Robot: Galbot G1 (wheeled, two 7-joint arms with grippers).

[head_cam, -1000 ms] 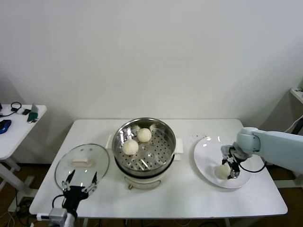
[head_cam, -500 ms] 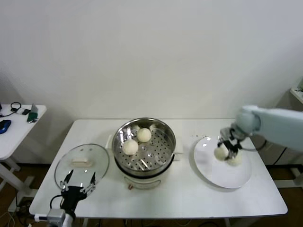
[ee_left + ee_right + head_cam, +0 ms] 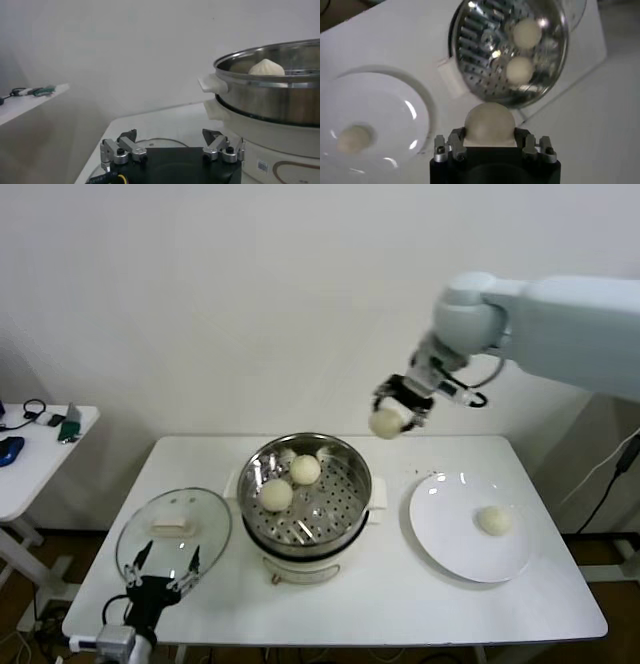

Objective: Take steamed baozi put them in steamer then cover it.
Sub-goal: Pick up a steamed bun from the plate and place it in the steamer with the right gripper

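Nearest, at the table's [image 3: 400, 604] front left corner, the left gripper [image 3: 160, 569] is waiting with its jaws spread and holding nothing, sitting just in front of the cover [image 3: 174, 534]; that glass lid is lying flat on the table with its handle up, left of the steamer [image 3: 304, 502], probably so the pot's mouth is free for loading and the idle arm is close to the lid for the closing step. In the middle of the table the steamer is standing open, and two baozi [image 3: 276, 495] are resting side by side on the far-left part of its perforated floor, leaving the near and right parts bare for more. To the right, on the plate [image 3: 440, 534], one baozi [image 3: 492, 520] is lying alone, well apart from the pot and not yet fetched. Farthest and highest, the right gripper [image 3: 401, 406] is hanging in the air beyond the steamer's far right rim, its jaws clamped on a baozi [image 3: 386, 423]; the height seems meant to clear the steel wall before lowering the bun in.
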